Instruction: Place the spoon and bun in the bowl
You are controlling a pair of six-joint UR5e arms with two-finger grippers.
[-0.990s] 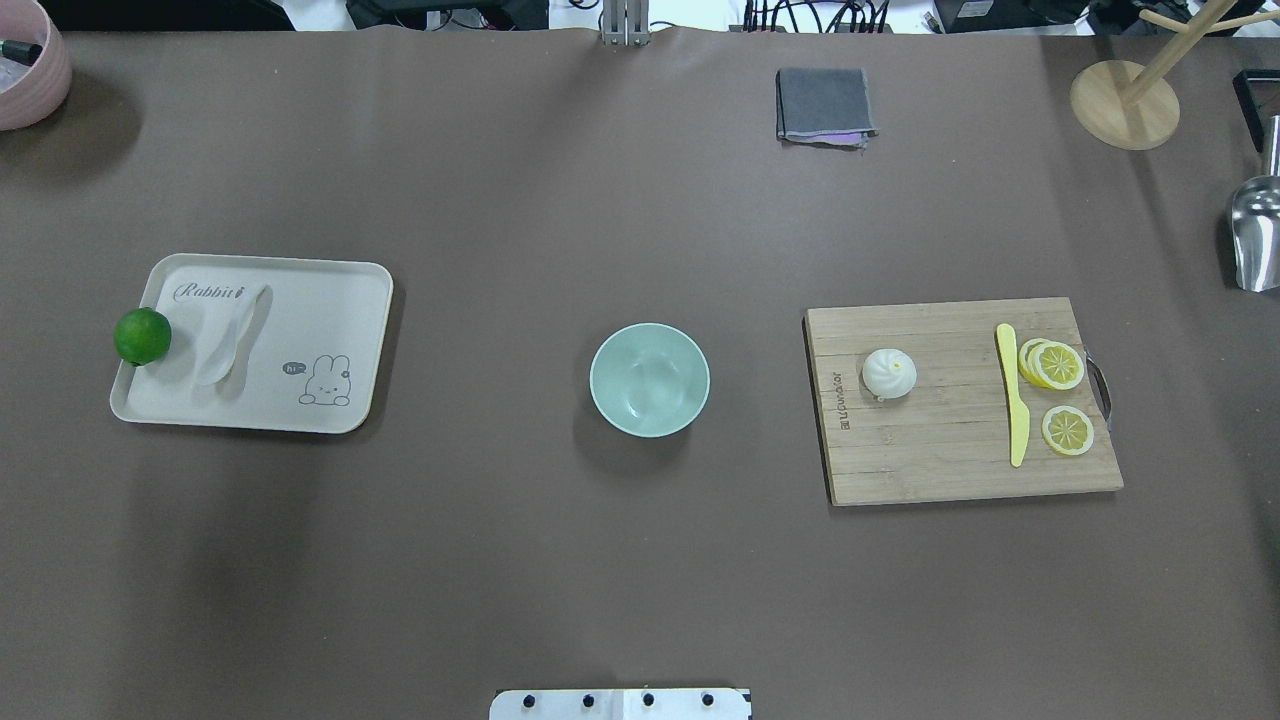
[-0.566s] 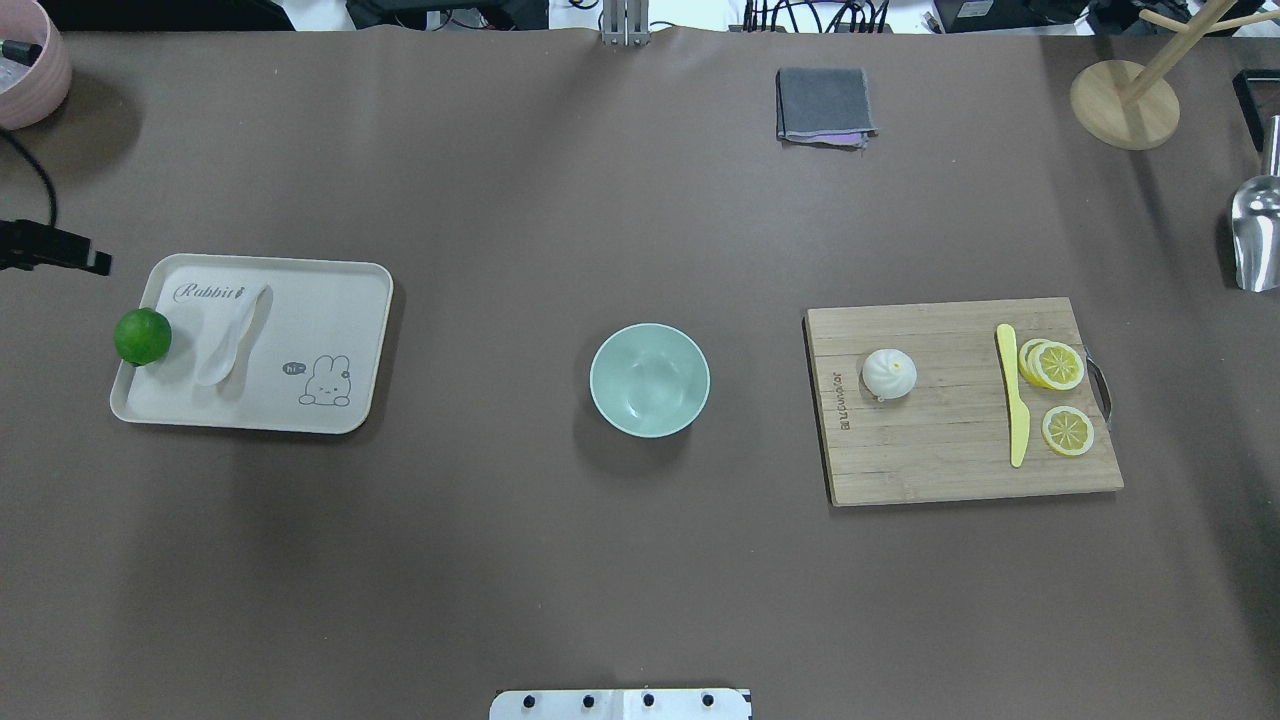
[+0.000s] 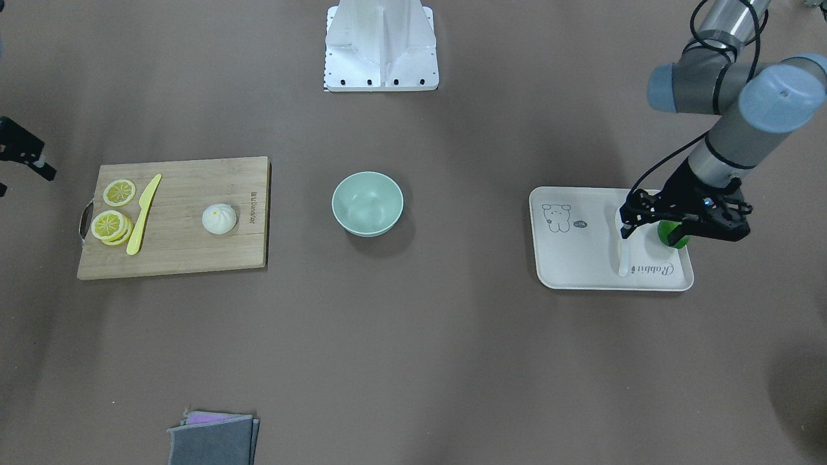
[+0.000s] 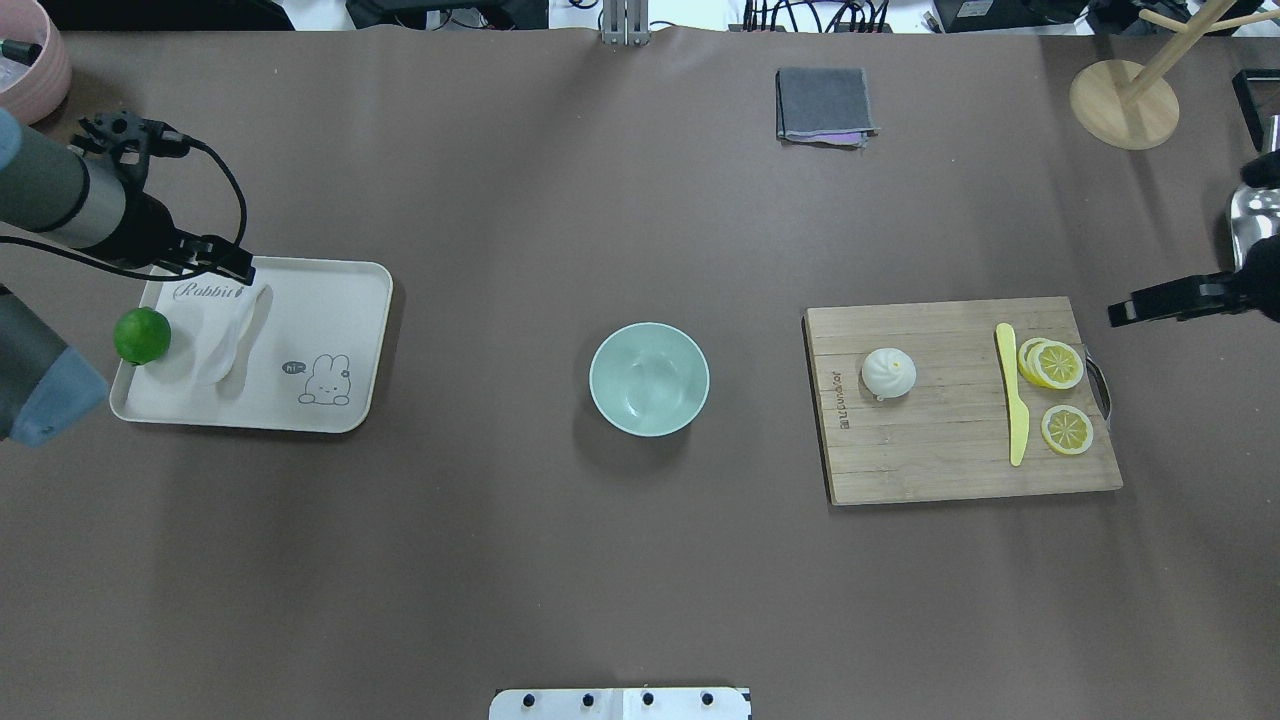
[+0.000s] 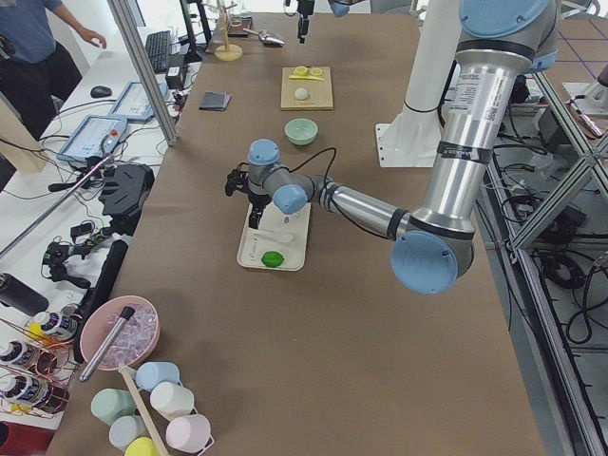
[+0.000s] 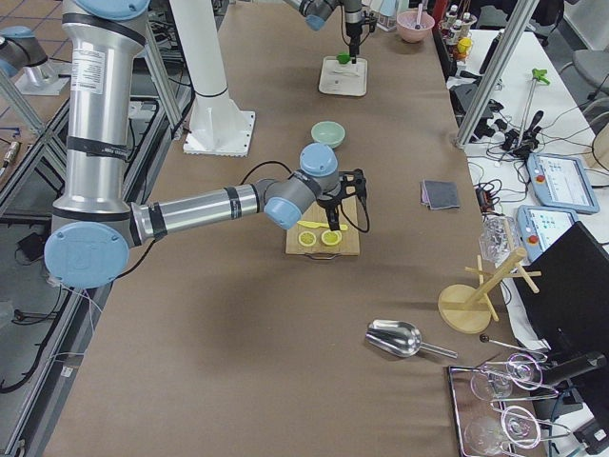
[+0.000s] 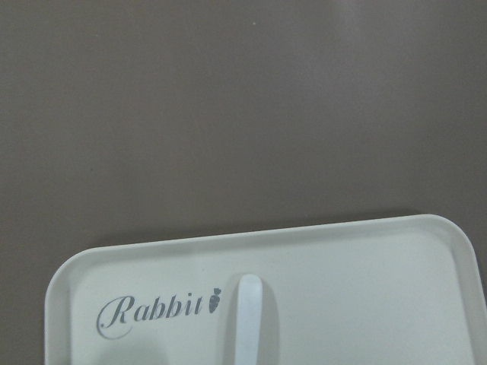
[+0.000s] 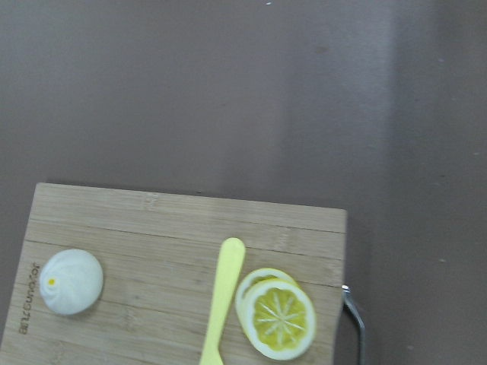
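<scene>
The white spoon [image 4: 232, 340] lies on a cream tray [image 4: 330, 300] at the left, its handle end in the left wrist view [image 7: 249, 319]. The white bun [image 4: 889, 373] sits on a wooden cutting board [image 4: 950, 460] at the right and also shows in the right wrist view [image 8: 71, 281]. The mint-green bowl [image 4: 649, 379] stands empty in the middle. My left gripper [image 4: 215, 262] hovers over the tray's far left corner, above the spoon's handle, open and empty. My right gripper [image 4: 1150, 305] hovers off the board's far right corner, open and empty.
A green lime [image 4: 142, 336] rests on the tray's left rim beside the spoon. A yellow knife [image 4: 1014, 395] and lemon slices [image 4: 1055, 365] lie on the board right of the bun. A folded grey cloth [image 4: 823, 105], a wooden stand [image 4: 1125, 103] and a metal scoop [image 4: 1255, 230] sit far back.
My left arm has come in from the left edge to the tray's far corner. My right gripper has appeared at the right edge. Spoon, bun and bowl have not moved.
</scene>
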